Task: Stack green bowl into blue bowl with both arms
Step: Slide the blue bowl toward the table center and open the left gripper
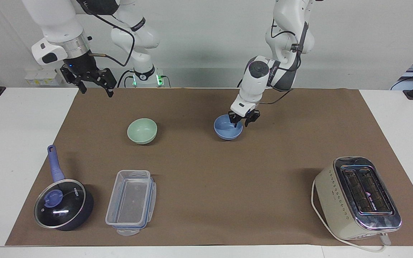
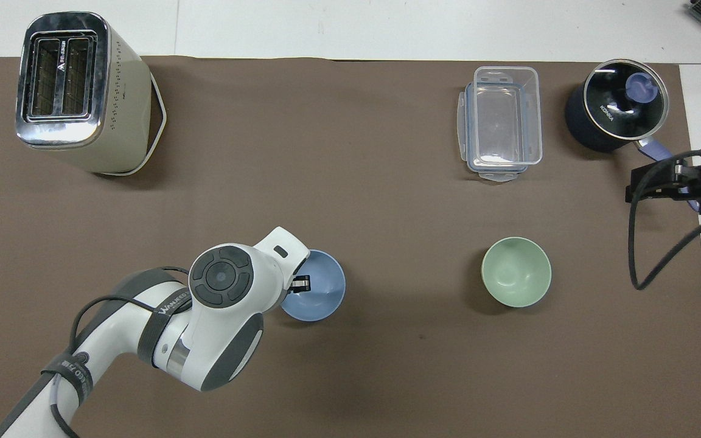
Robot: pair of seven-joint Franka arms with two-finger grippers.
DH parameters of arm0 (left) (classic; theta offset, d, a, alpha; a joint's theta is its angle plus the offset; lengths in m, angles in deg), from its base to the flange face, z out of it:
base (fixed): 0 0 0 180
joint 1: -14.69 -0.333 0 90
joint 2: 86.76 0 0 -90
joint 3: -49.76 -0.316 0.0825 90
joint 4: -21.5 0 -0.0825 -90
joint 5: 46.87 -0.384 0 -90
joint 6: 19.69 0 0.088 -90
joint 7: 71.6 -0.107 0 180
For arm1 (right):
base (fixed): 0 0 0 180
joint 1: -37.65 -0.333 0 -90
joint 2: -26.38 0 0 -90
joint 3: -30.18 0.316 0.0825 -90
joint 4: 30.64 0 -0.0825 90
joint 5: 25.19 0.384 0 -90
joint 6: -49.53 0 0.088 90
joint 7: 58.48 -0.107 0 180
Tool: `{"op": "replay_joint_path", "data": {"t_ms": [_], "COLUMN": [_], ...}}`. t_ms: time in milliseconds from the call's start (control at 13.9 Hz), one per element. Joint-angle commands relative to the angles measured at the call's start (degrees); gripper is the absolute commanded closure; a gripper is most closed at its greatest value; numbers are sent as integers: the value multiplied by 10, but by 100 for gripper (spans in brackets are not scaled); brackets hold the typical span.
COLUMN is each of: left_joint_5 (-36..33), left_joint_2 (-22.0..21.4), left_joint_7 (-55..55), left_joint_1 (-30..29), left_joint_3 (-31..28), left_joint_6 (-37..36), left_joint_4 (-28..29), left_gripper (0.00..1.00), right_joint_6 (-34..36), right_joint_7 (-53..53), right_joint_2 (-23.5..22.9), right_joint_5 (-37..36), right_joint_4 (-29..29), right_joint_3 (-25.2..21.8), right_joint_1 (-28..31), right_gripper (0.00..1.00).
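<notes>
The blue bowl [image 1: 227, 130] sits on the brown mat near the middle of the table; it also shows in the overhead view [image 2: 321, 287]. My left gripper [image 1: 241, 123] is open, its fingers astride the bowl's rim on the left arm's side; in the overhead view [image 2: 299, 285] the wrist covers most of it. The green bowl [image 1: 142, 131] stands empty on the mat beside the blue bowl, toward the right arm's end, and shows in the overhead view [image 2: 515, 271]. My right gripper [image 1: 97, 91] is open and empty, waiting in the air over the mat's edge at the right arm's end [image 2: 667, 182].
A dark pan with a blue handle and glass lid [image 1: 63, 204] [image 2: 615, 112] and a clear plastic container [image 1: 131, 201] [image 2: 502, 121] stand farther from the robots than the green bowl. A cream toaster [image 1: 357, 197] [image 2: 70, 91] stands at the left arm's end.
</notes>
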Motion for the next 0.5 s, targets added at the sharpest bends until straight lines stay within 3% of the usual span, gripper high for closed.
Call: {"op": "replay_joint_path", "data": {"t_ms": [0, 144, 431], "left_joint_5": [7, 4, 1], "left_joint_2": [-2, -4, -8], "left_joint_7": [-9, -22, -146], "left_joint_1": [-41, -64, -164], "left_joint_3": [-6, -7, -7], "left_joint_6": [-49, -62, -103], "left_joint_4": [-46, -71, -122], "left_gripper": [0, 0, 0], "right_joint_6": [-47, -62, -145], "right_joint_7": [-1, 6, 25], "right_joint_2": [35, 38, 41], "right_joint_5": [-1, -1, -1], "right_joint_4": [58, 97, 200], "right_joint_3": [1, 1, 1], "right_joint_1": [7, 12, 17], "right_gripper": [0, 0, 0]}}
